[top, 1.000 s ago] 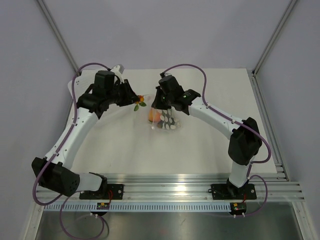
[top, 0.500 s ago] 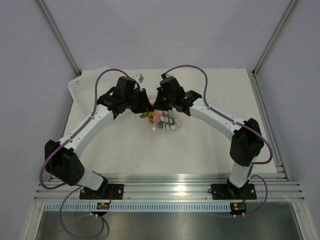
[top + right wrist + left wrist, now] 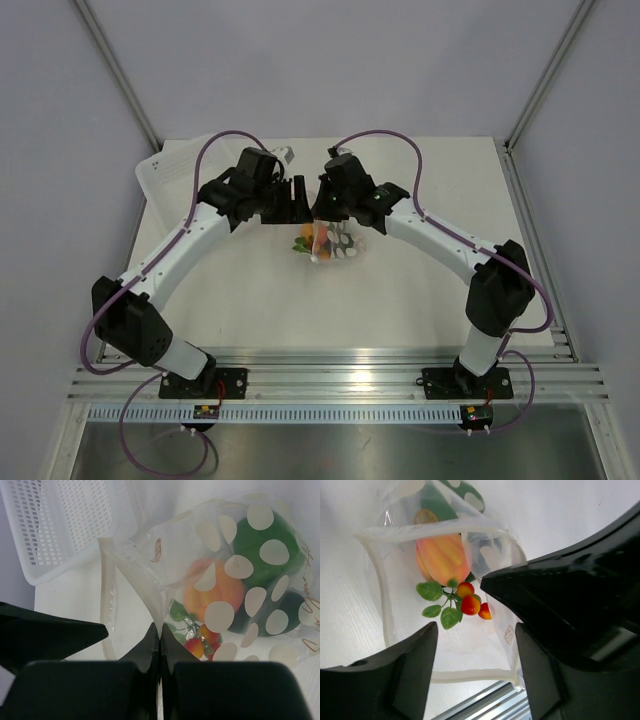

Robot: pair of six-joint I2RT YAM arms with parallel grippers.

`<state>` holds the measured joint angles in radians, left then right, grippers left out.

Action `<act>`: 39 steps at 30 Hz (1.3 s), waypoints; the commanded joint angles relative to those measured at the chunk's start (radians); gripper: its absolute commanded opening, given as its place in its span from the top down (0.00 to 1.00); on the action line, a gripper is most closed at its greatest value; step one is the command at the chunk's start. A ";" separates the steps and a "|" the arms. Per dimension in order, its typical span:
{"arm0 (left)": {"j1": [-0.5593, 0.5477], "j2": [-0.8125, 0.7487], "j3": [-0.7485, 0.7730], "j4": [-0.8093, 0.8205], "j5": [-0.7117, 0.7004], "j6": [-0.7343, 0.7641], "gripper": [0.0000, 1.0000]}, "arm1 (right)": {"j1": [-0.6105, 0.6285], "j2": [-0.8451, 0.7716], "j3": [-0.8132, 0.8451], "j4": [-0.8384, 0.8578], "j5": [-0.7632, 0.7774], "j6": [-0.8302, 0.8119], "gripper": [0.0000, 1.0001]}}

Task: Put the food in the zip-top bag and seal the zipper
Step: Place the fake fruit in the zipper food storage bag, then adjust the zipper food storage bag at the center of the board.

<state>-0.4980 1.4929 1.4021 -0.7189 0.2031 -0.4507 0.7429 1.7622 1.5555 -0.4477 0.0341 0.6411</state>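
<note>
Silver rail along the near edge carries both arm bases, w/ the white table beyond it. L arm climbs from near-left and R arm from near-right. Both bend inward, so the wrists meet around mid-table, a bit toward the far side.

Next out is the zip-top bag: clear plastic w/ white dots, body lying on the table just nearer than the two grippers, mouth facing left. The zipper is a whitish strip round the mouth. It stands open in a loop, not pressed together.

All 3 pcs of food are inside:
- The red-and-green piece, small red-orange balls on a leafy sprig, is closest to the mouth.
- The peach is touching it, deeper in.
- The green lump is deepest, at the closed end beside the peach, seen thru the dots.

right gripper: clenched, pads flat together w/ the bag's mouth edge pinched btwn them, so that side of the rim is lifted. The strip runs straight into the closed jaws.

left gripper: released, fingers spread wide w/ nothing btwn them. It hangs over the open mouth, sprig and peach visible thru the gap, and no contact w/ the plastic can be made out. From the top cam the two grippers are just beside each other, the left one on the far-left side of the mouth.

Far-left corner: a white mesh tray, well apart from the bag, w/ the L arm's purple cable crossing in front of it.
</note>
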 commanded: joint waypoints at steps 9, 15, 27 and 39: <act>0.007 -0.140 0.012 -0.036 -0.171 0.096 0.65 | -0.007 -0.095 -0.026 0.027 -0.022 -0.008 1.00; 0.021 -0.083 -0.008 -0.028 -0.186 0.061 0.25 | -0.008 -0.144 -0.061 0.024 -0.077 -0.092 0.99; -0.010 0.004 -0.051 0.073 0.011 -0.017 0.76 | -0.013 -0.193 -0.051 -0.019 -0.112 -0.245 0.95; 0.015 0.088 0.127 0.180 0.113 -0.235 1.00 | -0.011 -0.634 -0.320 -0.013 0.099 -0.567 0.34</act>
<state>-0.4957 1.5246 1.4860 -0.6231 0.2600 -0.5949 0.7372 1.2629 1.2991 -0.5087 0.0357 0.1791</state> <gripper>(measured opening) 0.005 0.650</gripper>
